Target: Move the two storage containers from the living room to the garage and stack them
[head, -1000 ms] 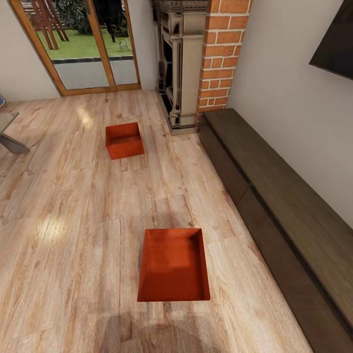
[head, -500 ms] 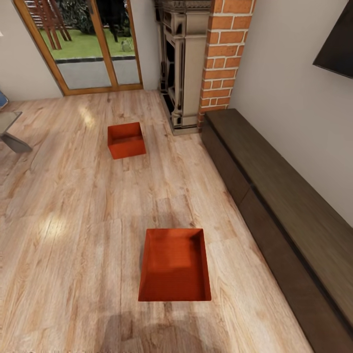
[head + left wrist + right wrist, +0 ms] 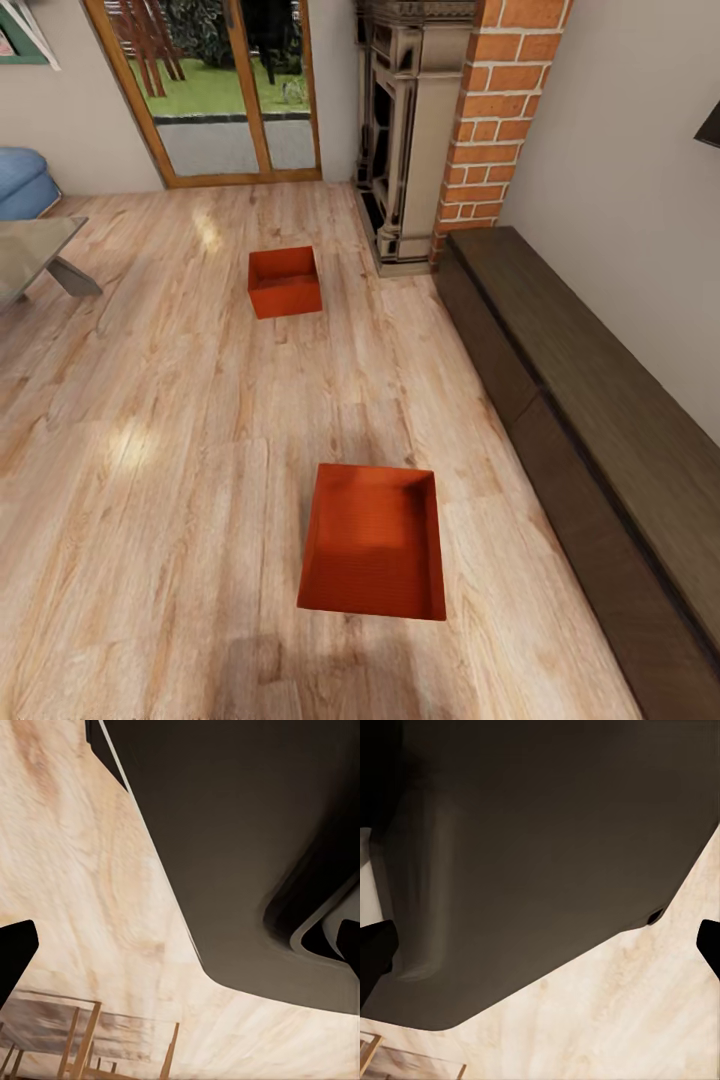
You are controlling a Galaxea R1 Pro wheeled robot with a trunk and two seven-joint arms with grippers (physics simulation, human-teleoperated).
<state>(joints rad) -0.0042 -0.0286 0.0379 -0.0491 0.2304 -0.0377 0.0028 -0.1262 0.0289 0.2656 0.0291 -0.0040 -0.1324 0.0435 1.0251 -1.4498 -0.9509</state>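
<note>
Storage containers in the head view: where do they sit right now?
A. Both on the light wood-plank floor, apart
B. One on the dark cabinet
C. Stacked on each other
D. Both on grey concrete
A: the near storage container and the far storage container both rest on the wood-plank floor, well apart.

No readable text, label or number anywhere (bins included).
</note>
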